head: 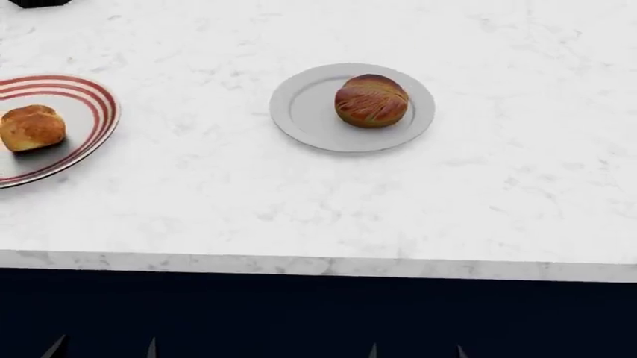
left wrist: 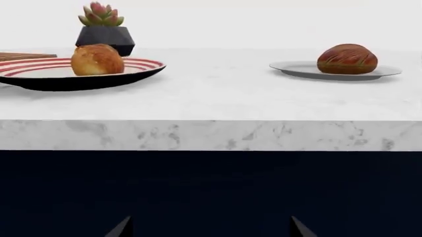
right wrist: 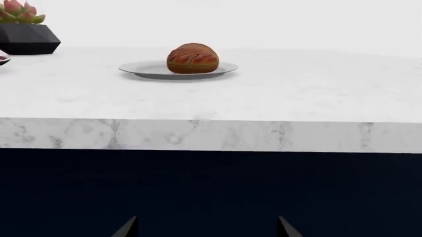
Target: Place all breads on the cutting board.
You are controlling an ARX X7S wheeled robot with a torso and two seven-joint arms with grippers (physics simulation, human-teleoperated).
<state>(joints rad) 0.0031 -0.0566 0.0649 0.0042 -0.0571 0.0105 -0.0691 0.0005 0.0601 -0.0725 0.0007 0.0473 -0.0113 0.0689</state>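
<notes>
While both grippers hang low by the counter's near edge, jaws spread and holding nothing, the striped loaf (head: 371,100) sits on the grey plate (head: 298,112). Left, the golden roll (head: 32,127) rests on the red-striped plate (head: 89,97); a sliver of cutting board (left wrist: 23,56) shows beyond it

Only dark, sharply pointed tips of the fingers (left wrist: 122,229) show, two per arm

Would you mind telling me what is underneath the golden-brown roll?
The golden-brown roll sits on a red-striped plate on the marble counter. The plate surface directly beneath it is covered.
</notes>
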